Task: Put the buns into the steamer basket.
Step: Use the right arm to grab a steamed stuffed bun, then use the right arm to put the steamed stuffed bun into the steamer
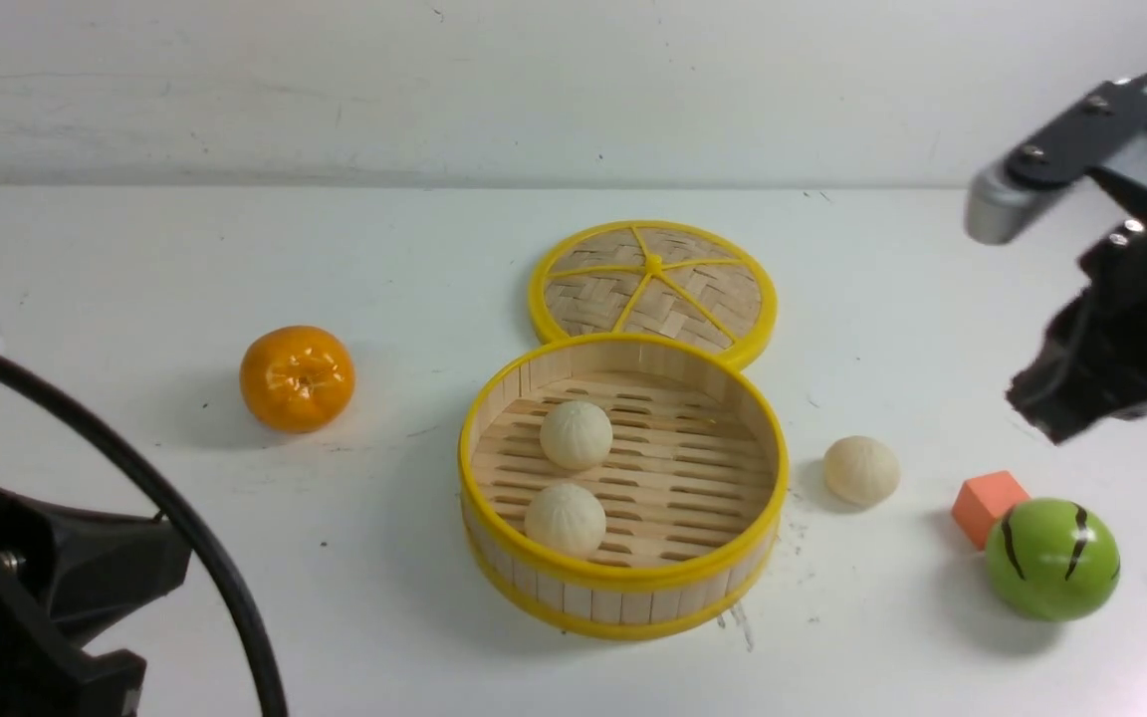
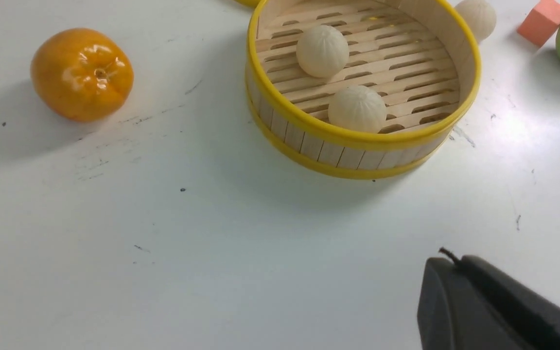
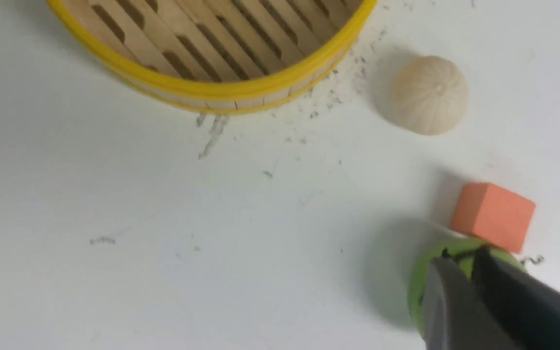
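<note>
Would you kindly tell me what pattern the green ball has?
The green ball is bright green with thin, dark, curved stripes, clearest in the front view.

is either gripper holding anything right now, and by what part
Nothing is held: the left gripper and right gripper are both empty; one bun lies untouched.

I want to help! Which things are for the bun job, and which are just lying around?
For the job: far bun and near bun, already inside; loose bun, on the table; steamer basket.
Lying about: woven lid, orange, green striped ball, orange block.
</note>
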`<control>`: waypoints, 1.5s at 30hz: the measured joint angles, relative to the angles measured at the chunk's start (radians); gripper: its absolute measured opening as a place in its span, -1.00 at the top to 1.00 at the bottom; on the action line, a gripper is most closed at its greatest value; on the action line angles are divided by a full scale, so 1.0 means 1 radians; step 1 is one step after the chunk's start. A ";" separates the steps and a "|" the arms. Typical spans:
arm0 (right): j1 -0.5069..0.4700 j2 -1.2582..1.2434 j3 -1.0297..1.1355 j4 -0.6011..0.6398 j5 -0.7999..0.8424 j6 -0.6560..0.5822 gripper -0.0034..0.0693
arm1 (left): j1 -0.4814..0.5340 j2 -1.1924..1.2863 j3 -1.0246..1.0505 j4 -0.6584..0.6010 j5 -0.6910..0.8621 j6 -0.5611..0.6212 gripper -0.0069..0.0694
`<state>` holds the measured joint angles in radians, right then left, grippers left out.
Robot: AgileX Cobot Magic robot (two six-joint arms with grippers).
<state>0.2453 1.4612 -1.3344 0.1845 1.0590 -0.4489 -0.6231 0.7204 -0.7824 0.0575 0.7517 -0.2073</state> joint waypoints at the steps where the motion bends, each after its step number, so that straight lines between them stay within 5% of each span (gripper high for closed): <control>1: 0.000 0.043 -0.022 0.015 -0.006 0.006 0.50 | 0.000 0.000 0.000 -0.002 0.001 0.000 0.86; 9: 0.001 0.353 -0.151 0.021 -0.094 0.103 -0.53 | 0.000 0.000 0.000 -0.005 0.005 0.000 0.86; 15: 0.001 0.494 -0.203 -0.046 -0.172 0.201 -0.68 | 0.000 0.003 0.000 -0.005 0.005 0.000 0.86; 20: 0.001 0.576 -0.208 -0.075 -0.251 0.230 -0.48 | 0.000 0.029 0.000 -0.005 0.005 0.000 0.86; 27: 0.002 0.608 -0.218 -0.164 -0.247 0.232 0.37 | 0.000 0.041 0.000 -0.023 0.011 0.000 0.85; 28: 0.002 0.608 -0.218 -0.164 -0.247 0.232 0.37 | 0.000 0.041 0.000 -0.023 0.011 0.000 0.85; 31: 0.011 0.600 -0.266 -0.184 -0.181 0.232 0.83 | 0.000 0.041 0.000 -0.025 0.011 0.000 0.85; 45: 0.250 0.526 -0.428 -0.164 -0.077 0.231 0.83 | 0.000 0.041 0.000 -0.025 -0.032 0.000 0.82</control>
<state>0.4956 1.9869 -1.7620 0.0201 0.9825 -0.2178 -0.6231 0.7618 -0.7824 0.0330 0.7202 -0.2073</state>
